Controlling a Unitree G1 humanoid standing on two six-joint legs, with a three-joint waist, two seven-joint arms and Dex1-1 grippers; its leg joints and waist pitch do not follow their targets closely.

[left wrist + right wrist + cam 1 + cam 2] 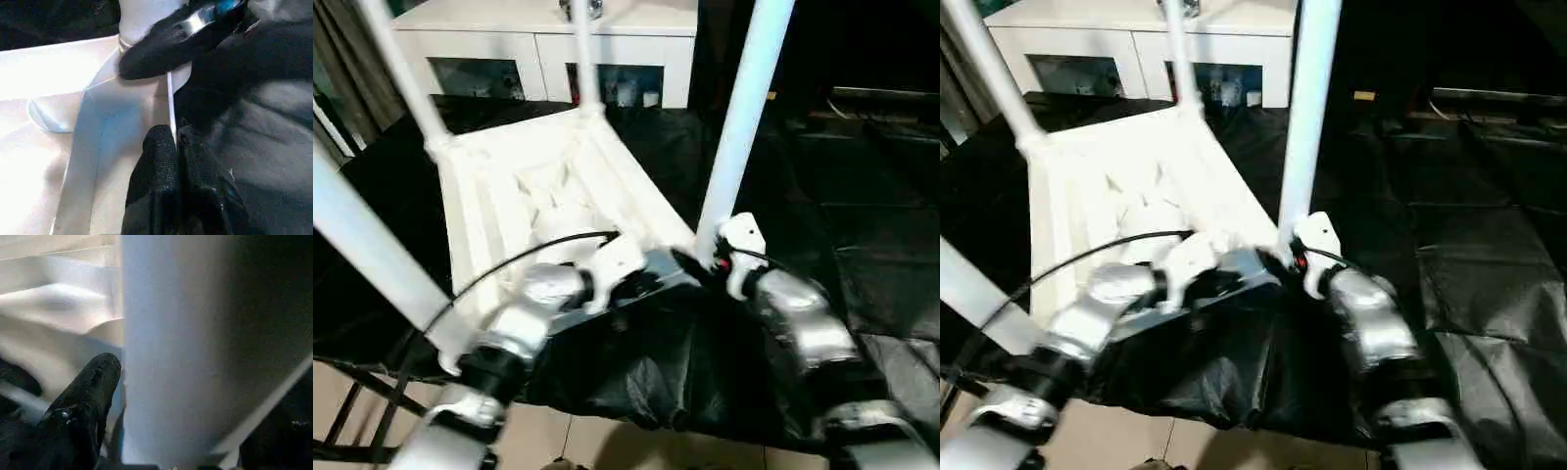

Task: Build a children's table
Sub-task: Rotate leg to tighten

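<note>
The children's table top (499,211) lies upside down on the black cloth, ribbed underside up. Legs stand in its corner sockets: near right leg (739,117), far right leg (582,59), far left leg (406,78), near left leg (372,255). My left gripper (690,266) is shut on the thin rim of the top (170,105), close to the near right socket. My right gripper (715,259) stands at the foot of the near right leg (171,333). One finger (93,391) sits at the leg's side, the other is off the far side, jaws open.
The black-draped table (862,196) stretches away to the right, and its front edge runs just under my forearms. A white cabinet with glass doors (538,49) stands behind. Tan floor (342,392) and a black metal frame (352,411) lie below left.
</note>
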